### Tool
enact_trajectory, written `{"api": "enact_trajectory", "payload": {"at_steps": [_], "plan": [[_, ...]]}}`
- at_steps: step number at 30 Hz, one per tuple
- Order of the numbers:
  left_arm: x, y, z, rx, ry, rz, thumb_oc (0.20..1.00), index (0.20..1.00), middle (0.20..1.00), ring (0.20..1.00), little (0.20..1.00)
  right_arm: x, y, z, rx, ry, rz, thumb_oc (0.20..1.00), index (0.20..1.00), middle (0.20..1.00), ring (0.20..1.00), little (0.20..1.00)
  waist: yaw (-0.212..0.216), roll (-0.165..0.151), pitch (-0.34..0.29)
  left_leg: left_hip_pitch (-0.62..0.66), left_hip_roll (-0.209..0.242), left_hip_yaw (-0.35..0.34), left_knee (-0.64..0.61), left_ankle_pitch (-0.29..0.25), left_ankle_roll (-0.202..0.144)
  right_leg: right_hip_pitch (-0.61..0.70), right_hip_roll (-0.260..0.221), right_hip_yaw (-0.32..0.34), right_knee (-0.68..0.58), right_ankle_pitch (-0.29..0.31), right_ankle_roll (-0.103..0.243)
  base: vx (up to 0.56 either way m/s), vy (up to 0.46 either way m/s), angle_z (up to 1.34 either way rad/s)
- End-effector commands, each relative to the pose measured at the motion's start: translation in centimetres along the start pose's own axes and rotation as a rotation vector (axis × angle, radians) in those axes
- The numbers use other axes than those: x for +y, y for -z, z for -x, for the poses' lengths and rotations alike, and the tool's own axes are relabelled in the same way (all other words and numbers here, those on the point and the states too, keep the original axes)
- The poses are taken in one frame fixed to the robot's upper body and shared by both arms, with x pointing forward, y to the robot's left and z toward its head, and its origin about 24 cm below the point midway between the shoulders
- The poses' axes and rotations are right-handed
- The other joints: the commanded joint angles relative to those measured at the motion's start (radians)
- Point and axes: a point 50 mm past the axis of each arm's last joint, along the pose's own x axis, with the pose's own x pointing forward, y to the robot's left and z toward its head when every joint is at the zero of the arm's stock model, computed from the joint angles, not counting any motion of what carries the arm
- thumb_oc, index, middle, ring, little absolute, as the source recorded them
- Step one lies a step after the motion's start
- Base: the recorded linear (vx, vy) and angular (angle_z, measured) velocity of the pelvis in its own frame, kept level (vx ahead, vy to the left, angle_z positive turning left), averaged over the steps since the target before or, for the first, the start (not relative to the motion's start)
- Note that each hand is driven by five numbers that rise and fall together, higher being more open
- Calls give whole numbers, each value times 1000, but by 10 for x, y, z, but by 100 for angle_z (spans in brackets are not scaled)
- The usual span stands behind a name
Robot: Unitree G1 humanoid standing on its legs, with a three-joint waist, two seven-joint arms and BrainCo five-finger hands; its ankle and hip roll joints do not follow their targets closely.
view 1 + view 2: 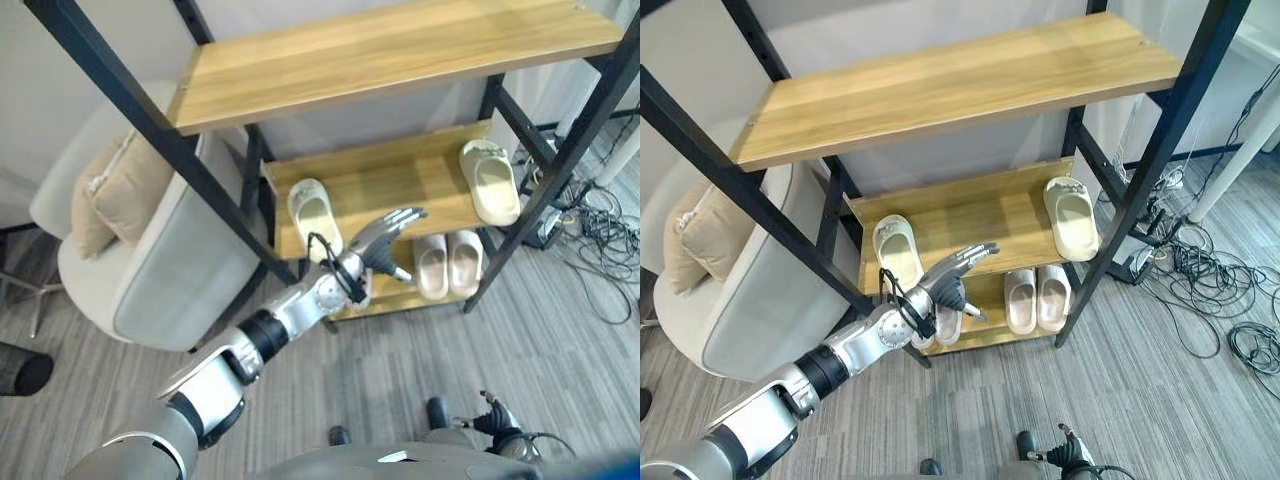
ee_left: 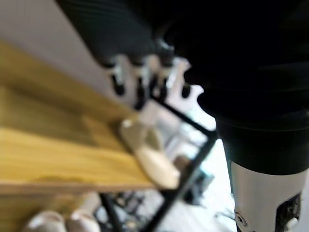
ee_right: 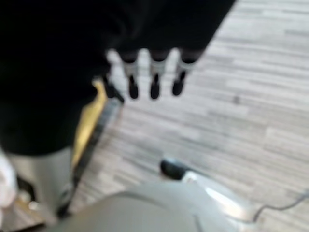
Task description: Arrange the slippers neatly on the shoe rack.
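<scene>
Left hand (image 1: pixel 385 240) released, fingers straight, hovering before the middle shelf (image 1: pixel 400 180). Risk: careless reach knocks left slipper (image 1: pixel 314 215) askew; right slipper (image 1: pixel 489 180) sits well apart.

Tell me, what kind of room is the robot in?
Probably a room in a home, or one set up to look like it. A wooden shoe rack holds pale slippers, and a soft white armchair with a cushion stands beside it on the grey wood-look floor.

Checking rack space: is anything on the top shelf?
No, the top shelf is bare wood; slippers sit on the lower shelves.
</scene>
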Motion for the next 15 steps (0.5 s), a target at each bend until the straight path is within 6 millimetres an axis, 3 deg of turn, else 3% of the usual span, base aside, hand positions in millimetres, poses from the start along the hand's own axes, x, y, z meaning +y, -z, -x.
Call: {"api": "enact_trajectory", "payload": {"at_steps": [1,6,14,15], "plan": [[43,8,-20,24,-174,-114,1000,1000,1000,1000,1000,17,-17,0,-44,-21,-7,1000,1000,1000,1000,1000,-7,-58,-8,-75,14,-53,5,5,-78,-21,-88,0,4,16,107,-21,-4,-14],[72,18,-30,74,-261,-266,1000,1000,1000,1000,1000,12,-24,-2,-76,0,-5,1000,1000,1000,1000,1000,-9,-55,-2,-117,21,-53,5,17,-81,-72,-84,15,4,26,102,-15,-15,-10],[133,20,-35,95,-429,-412,1000,1000,1000,1000,1000,12,-26,-2,-97,6,7,1000,1000,1000,1000,1000,-15,-54,4,-144,31,-49,5,23,-86,-107,-77,26,4,35,102,-3,-13,-6],[149,21,-34,105,-462,-450,1000,1000,1000,1000,1000,11,-28,-2,-104,11,5,1000,1000,1000,1000,1000,-15,-52,5,-151,32,-49,5,24,-87,-116,-76,29,4,37,103,-10,-12,-6]]}}
